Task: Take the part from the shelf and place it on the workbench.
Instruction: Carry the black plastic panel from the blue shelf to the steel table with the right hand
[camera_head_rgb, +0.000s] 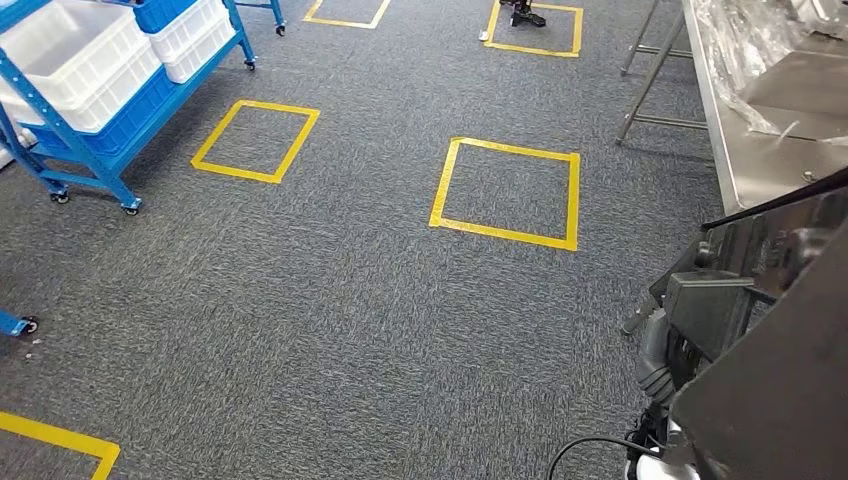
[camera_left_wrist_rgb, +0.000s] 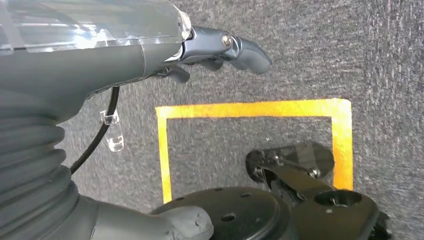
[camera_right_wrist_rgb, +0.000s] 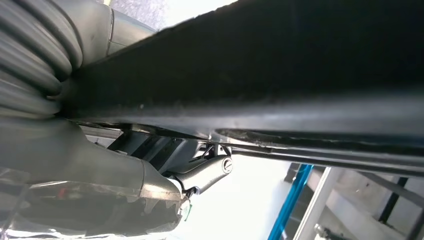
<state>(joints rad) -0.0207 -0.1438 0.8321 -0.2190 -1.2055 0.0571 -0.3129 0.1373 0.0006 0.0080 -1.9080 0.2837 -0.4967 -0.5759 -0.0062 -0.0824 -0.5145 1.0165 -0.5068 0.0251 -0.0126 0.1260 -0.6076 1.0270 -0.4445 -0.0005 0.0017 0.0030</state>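
Beside the steel desk (camera_head_rgb: 745, 165), the right hand (camera_right_wrist_rgb: 200, 172) gripped a flat dark part (camera_head_rgb: 780, 400). Open grey carpet (camera_head_rgb: 350, 300) with yellow tape squares (camera_head_rgb: 507, 192) stretched toward the blue shelf (camera_head_rgb: 110, 140). The left hand (camera_left_wrist_rgb: 220, 50) hung with its fingers curled, holding nothing.

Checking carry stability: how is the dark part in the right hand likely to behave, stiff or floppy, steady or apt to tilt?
The dark part is probably stiff: its long edge runs straight past the right hand without sagging. It looks broad and flat, so it may tilt in a one-handed hold. Its weight cannot be judged.
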